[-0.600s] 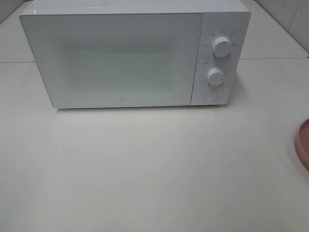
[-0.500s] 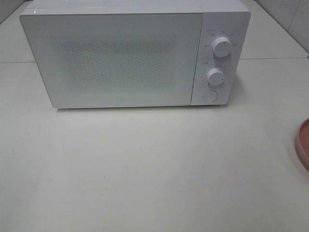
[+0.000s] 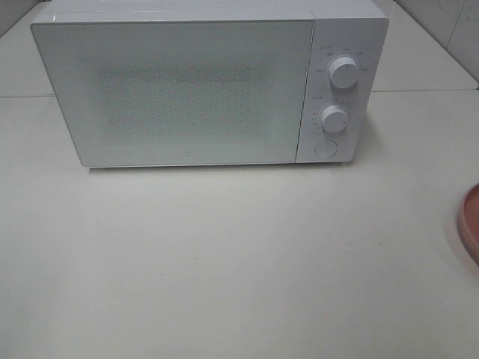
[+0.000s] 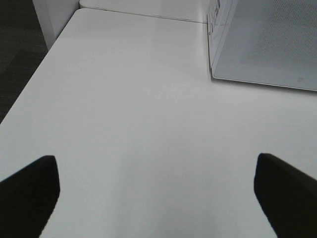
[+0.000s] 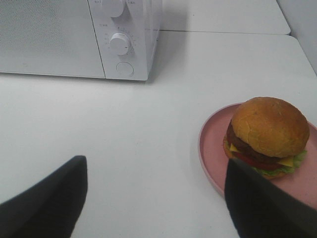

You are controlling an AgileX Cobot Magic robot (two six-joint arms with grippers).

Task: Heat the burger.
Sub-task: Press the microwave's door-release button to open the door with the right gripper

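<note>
The burger [image 5: 267, 135], with a golden-brown bun, cheese, patty and lettuce, sits on a round pink plate [image 5: 210, 148] in the right wrist view. My right gripper [image 5: 153, 208] is open above the bare table, short of the plate, with nothing between its dark fingertips [image 5: 49, 203]. A white microwave [image 3: 194, 86] stands at the back with its door shut and two knobs [image 3: 343, 72] on its right panel. In the left wrist view my left gripper [image 4: 156, 198] is open over the bare table, near the microwave's left corner [image 4: 218, 69]. In the exterior high view only the plate's rim [image 3: 470, 224] shows.
A round button [image 3: 325, 148] sits under the knobs. The white table [image 3: 224, 262] runs out in front of the microwave. Its left edge [image 4: 34, 79] drops to a dark floor. A seam [image 5: 223, 32] divides the tabletop behind.
</note>
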